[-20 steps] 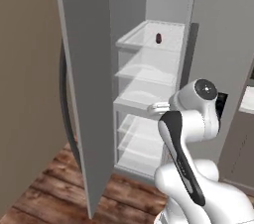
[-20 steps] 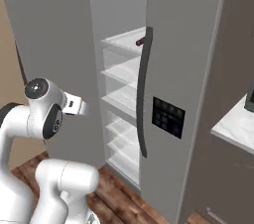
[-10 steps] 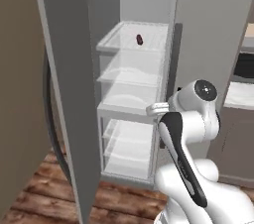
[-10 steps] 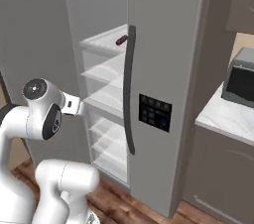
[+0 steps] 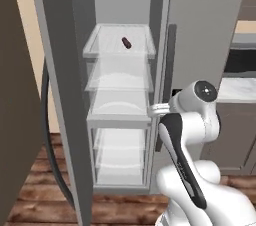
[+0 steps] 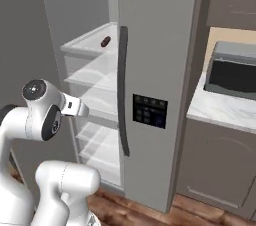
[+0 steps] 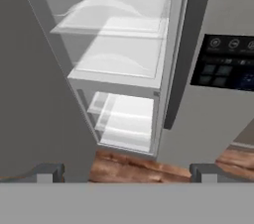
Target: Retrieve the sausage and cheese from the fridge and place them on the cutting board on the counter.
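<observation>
The fridge (image 5: 200, 30) is seen as a tall grey unit with its left door (image 5: 62, 95) swung open and its right door (image 6: 155, 70) shut; a long dark curved handle (image 6: 123, 90) runs down the shut door, and a dark control panel (image 6: 149, 111) is set beside it. White shelves (image 5: 119, 107) are stacked inside the open left compartment. To the right of the fridge, the counter (image 6: 225, 112) is found, a white marble top over grey-brown cabinets, with a dark appliance (image 6: 232, 72) standing on it against the wall. A wooden floor (image 7: 134, 166) lies in front of the fridge. The arm (image 5: 187, 125) is raised in front of the fridge, near the edge of the shut door. The gripper (image 7: 124, 173) is pointed at the lower shelves, its jaws spread wide and nothing held between them. The sausage (image 5: 126, 43) is laid on the top shelf, towards the middle, well above the gripper.
</observation>
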### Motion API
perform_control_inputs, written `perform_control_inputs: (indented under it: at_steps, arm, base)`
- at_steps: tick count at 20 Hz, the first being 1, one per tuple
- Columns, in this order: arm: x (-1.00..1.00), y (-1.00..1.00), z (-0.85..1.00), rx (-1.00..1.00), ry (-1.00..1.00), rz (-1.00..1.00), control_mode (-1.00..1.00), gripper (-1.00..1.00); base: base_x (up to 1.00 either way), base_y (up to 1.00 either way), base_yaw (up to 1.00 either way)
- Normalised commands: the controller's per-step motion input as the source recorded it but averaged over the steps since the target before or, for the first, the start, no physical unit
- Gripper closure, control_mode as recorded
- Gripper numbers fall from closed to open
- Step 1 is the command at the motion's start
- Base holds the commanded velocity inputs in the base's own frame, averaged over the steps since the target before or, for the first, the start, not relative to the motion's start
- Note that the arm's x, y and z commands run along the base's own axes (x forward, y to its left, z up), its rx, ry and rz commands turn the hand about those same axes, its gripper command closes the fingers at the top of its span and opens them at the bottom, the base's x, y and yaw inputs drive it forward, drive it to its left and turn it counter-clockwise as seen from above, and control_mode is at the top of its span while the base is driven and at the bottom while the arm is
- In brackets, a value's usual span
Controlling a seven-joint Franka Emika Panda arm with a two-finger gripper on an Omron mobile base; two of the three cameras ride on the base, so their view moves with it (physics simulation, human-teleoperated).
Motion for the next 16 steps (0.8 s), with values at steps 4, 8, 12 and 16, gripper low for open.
perform_control_inputs:
  at_steps: [4,8,12,16]
  arm:
    - [0.0,0.0,0.0,0.0,0.0,0.0,1.0,-1.0]
    - [0.0,0.0,0.0,0.0,0.0,0.0,1.0,-1.0]
    - [0.0,0.0,0.0,0.0,0.0,0.0,1.0,-1.0]
    - [0.0,0.0,0.0,0.0,0.0,0.0,1.0,-1.0]
  base:
    - [0.08,0.17,-0.27]
    - [0.19,0.64,-0.39]
    - [0.3,0.71,-0.27]
    - [0.24,0.57,-0.23]
